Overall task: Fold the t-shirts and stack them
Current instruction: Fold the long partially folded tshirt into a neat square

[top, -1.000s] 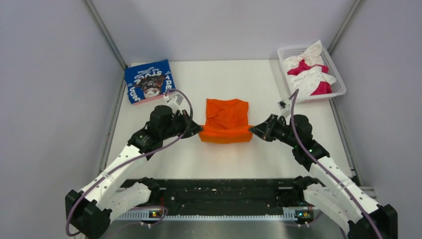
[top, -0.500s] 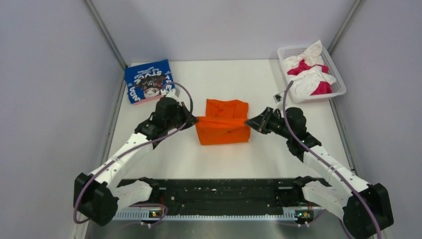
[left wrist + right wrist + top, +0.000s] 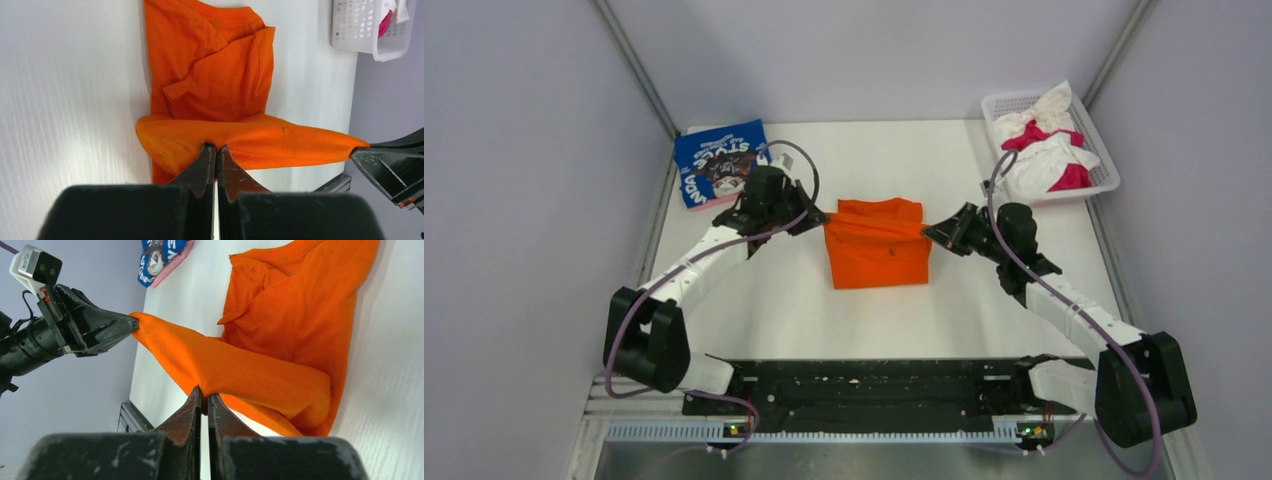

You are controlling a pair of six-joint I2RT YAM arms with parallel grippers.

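- Shows the orange t-shirt (image 3: 879, 245) part-folded at the middle of the table (image 3: 874, 330), with one band of its cloth raised and drawn taut above the flat layers.
- Left pincer (image 3: 816, 218): clamped on the band's left end, at the orange t-shirt's left edge, jaws pressed together with cloth between them.
- Right pincer (image 3: 932, 236): pinched the same way on the band's right end, at the orange t-shirt's right edge.
- Blue t-shirt (image 3: 722, 163): lies folded flat, beyond and left of the orange t-shirt, well apart. Reads as finished and as the base of the stack. Pink edge (image 3: 172, 266) beneath it hints at another folded layer, though cannot be told for sure.
- White and magenta t-shirts (image 3: 1046, 150): sit crumpled in the basket (image 3: 1108, 170), beyond and right of the orange t-shirt, well apart, none folded.
- Progress, as judged: at least one shirt done, one mid-fold, the basket's heap not yet begun.
- Left for the orange t-shirt: laying the band down, perhaps one more fold, then placing it on the blue t-shirt.
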